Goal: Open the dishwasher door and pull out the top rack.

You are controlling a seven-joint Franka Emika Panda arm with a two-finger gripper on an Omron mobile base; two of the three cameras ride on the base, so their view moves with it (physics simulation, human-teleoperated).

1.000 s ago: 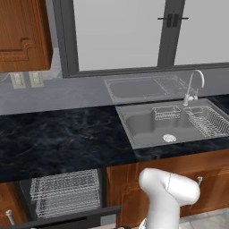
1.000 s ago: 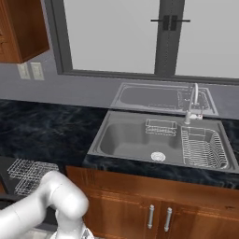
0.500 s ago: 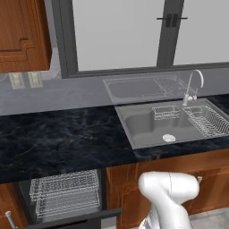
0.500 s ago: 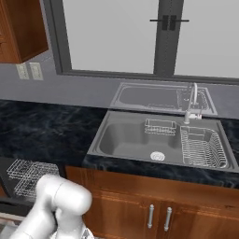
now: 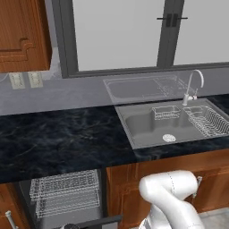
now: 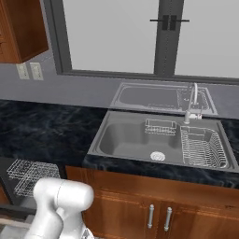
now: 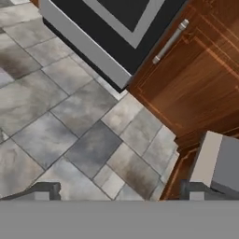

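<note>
- Down at floor level, the hand view carries the gripper point(image 7: 116, 192): its two dark finger tips point(image 7: 46, 190) stand at the bottom edge, far apart, jaws wide, with nothing between them.
- Beyond the tips, that view looks onto grey stone floor tiles point(image 7: 70, 121); a reddish-brown cabinet door point(image 7: 196, 79) with a small silver handle point(image 7: 171, 41) lies at the upper right.
- At the top of the hand view, a dark panel with a pale grey edge point(image 7: 84, 44) hangs over the tiles. Whether this is the dishwasher door cannot be told from that view.
- The left base view shows the dishwasher door point(image 5: 96, 222) lowered, its dark edge at the bottom of the picture, near the arm's white elbow.
- Above that edge, the top rack point(image 5: 65, 185) of silver wire sits in the open cavity under the black marble counter point(image 5: 58, 143); a second wire rack point(image 5: 67, 205) lies just below it.
- The right base view gives the same racks point(image 6: 28, 175) at its far left, partly hidden by the arm.
- Both base views show the steel sink point(image 6: 126, 140), its tap point(image 6: 191, 100) and a narrow wire dish drainer point(image 6: 201, 147) in the right of the basin.
- On the wall, two pale sockets point(image 5: 24, 80) sit left of the window.
- No brand, label or lettering can be read anywhere.
</note>
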